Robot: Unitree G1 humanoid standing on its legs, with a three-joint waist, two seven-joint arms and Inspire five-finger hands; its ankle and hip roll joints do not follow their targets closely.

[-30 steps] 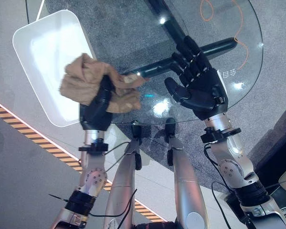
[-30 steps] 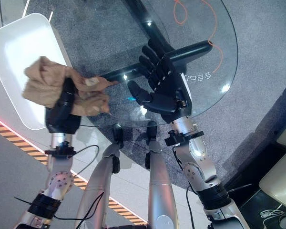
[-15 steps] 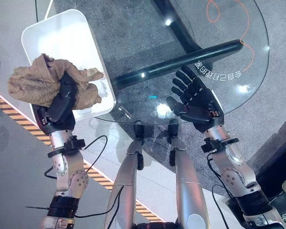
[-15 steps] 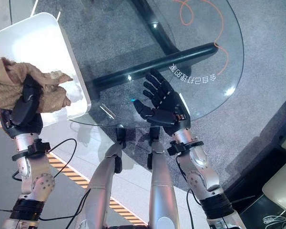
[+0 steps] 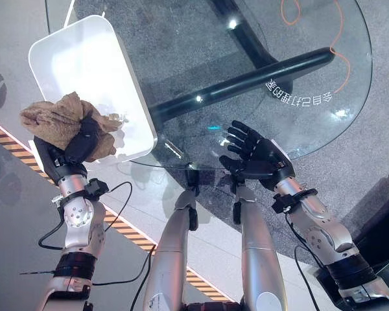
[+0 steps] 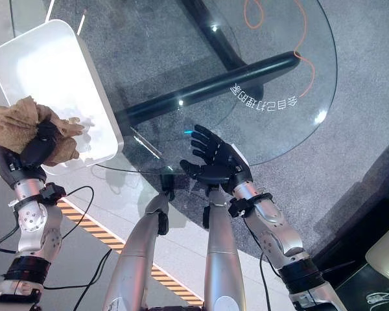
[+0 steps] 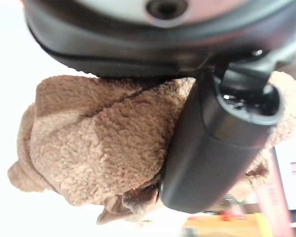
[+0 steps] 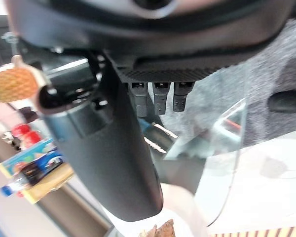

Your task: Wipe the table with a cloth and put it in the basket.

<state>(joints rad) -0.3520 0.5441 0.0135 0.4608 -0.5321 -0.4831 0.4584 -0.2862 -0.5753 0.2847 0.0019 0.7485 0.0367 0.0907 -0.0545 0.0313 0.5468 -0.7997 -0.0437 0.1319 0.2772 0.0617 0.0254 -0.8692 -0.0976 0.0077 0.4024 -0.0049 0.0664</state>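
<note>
A crumpled tan cloth is bunched in my left hand, whose fingers curl round it; the left wrist view shows the thumb pressed over the fuzzy cloth. The cloth hangs at the near left corner of the white basket, partly over its rim. My right hand is open, fingers spread, over the near edge of the round glass table, holding nothing.
The white basket stands on the left part of the glass table. A black table frame shows through the glass. An orange cord lies at the far right. A yellow-black striped line crosses the floor.
My left hand has carried the cloth down and leftward, from over the basket's right side to its near left corner. The right hand drew back to the table's near edge.
</note>
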